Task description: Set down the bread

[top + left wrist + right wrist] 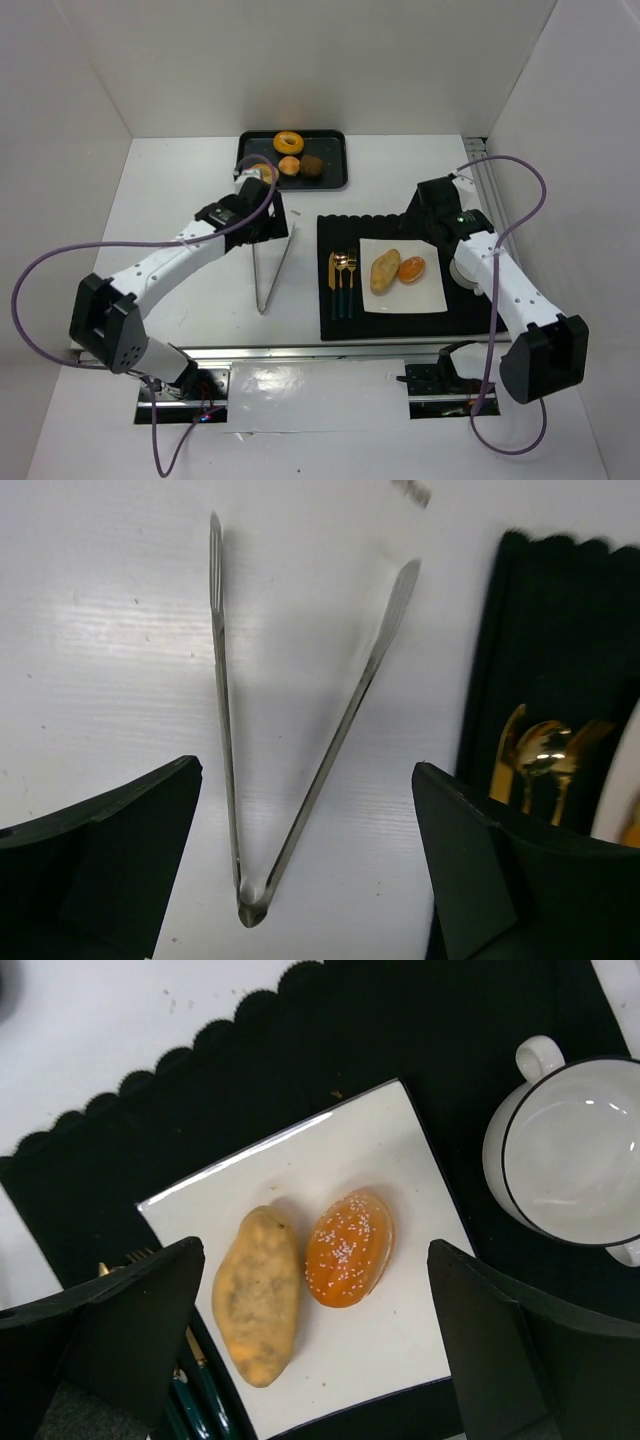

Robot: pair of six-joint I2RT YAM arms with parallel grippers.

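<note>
left gripper (pixel 307 768) wide open, empty, over tongs (pixel 225 730); right gripper (pixel 317 1248) same, over roll (pixel 258 1295) and bun (pixel 350 1247) on plate (pixel 400 1160).

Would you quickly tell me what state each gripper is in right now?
Left gripper: open, holding nothing, over the tongs.
Right gripper: open, holding nothing.

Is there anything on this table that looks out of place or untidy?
Only the tongs: they lie spread open on the bare table, left of the black mat. The long roll and the seeded bun sit neatly on the white plate, nothing spilled.
</note>
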